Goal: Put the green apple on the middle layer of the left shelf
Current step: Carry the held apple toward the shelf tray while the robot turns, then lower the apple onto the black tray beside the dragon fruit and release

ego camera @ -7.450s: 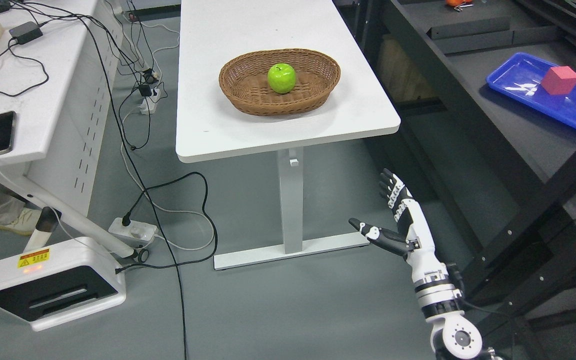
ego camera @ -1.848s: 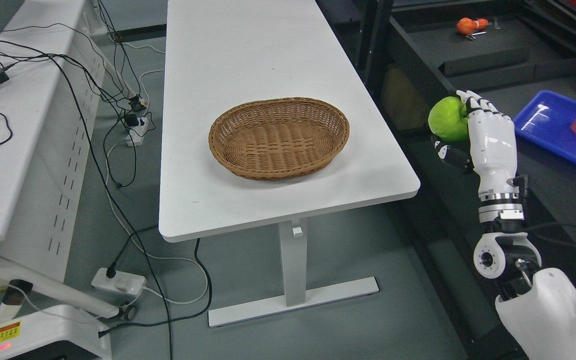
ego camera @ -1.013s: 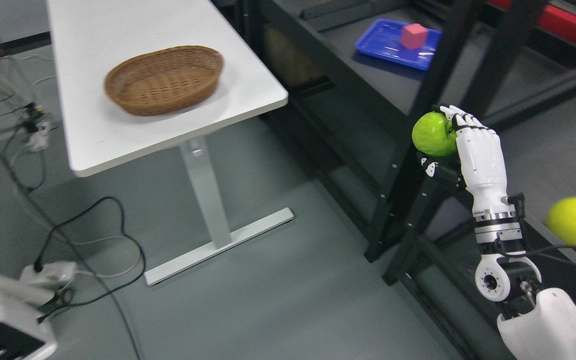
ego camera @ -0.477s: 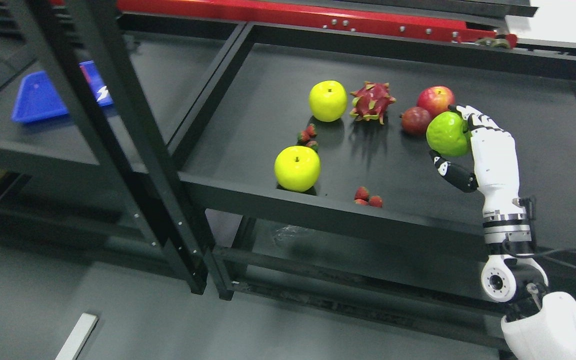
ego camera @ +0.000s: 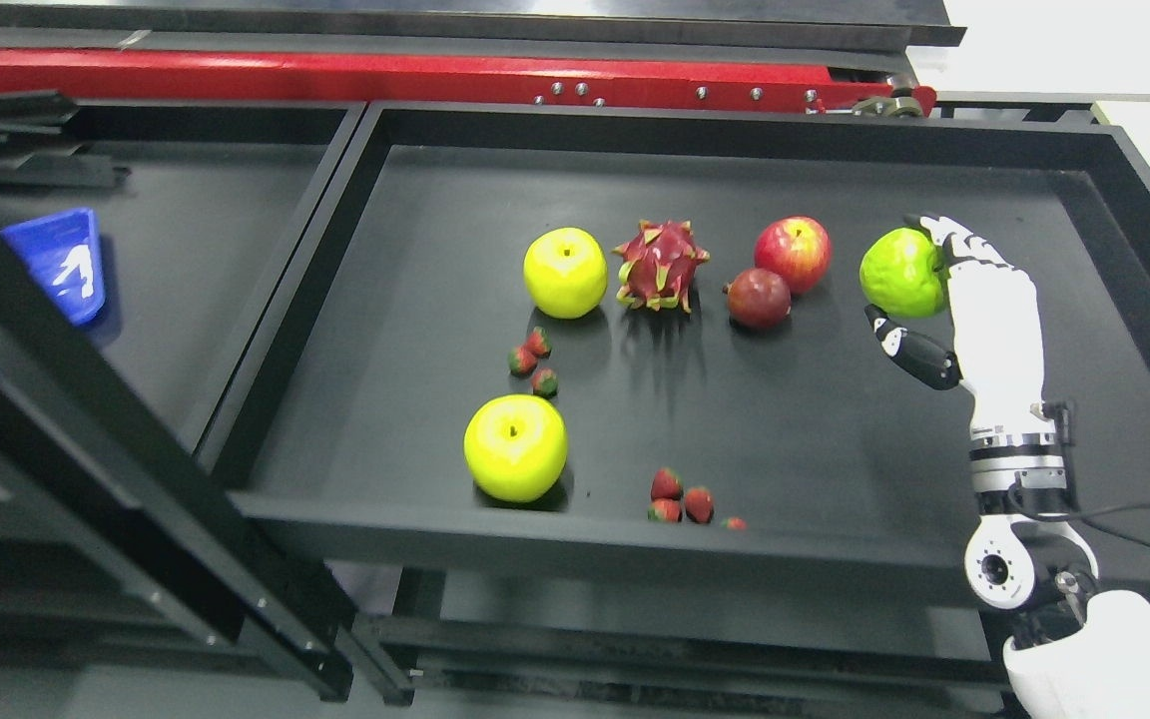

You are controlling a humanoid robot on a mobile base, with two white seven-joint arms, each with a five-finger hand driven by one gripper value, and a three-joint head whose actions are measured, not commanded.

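Right hand [ego camera: 944, 300] rose from the lower right on a white arm, palm turned left, fingers [ego camera: 959, 243] curled over the top and back of the green apple [ego camera: 901, 272], thumb [ego camera: 914, 352] below it. Grasp closed on the apple; apple held above the right part of the black shelf [ego camera: 934, 439], clear of its surface as far as could be judged.

On the shelf:
- Red apple [ego camera: 793, 254] just left of the held apple, not touching it.
- Dark red fruit [ego camera: 759, 298] touching or nearly touching the red apple at its lower left.
- Dragon fruit [ego camera: 660, 265] left of those, upright.
- Yellow apple [ego camera: 565, 272] just beside the dragon fruit, stem up.
- Second yellow apple [ego camera: 515, 446] near the front edge, stem up.
- Three strawberries [ego camera: 533, 361] between the two yellow apples.
- More strawberries [ego camera: 685, 499] at the front edge, right of the second yellow apple; exact count unclear.

Raised rim ran round the shelf. Red beam [ego camera: 335, 75] behind it. To the left, a neighbouring shelf carried a blue tray [ego camera: 61, 265], partly hidden by a black upright [ego camera: 86, 419] crossing the foreground diagonally.

Left hand not seen.
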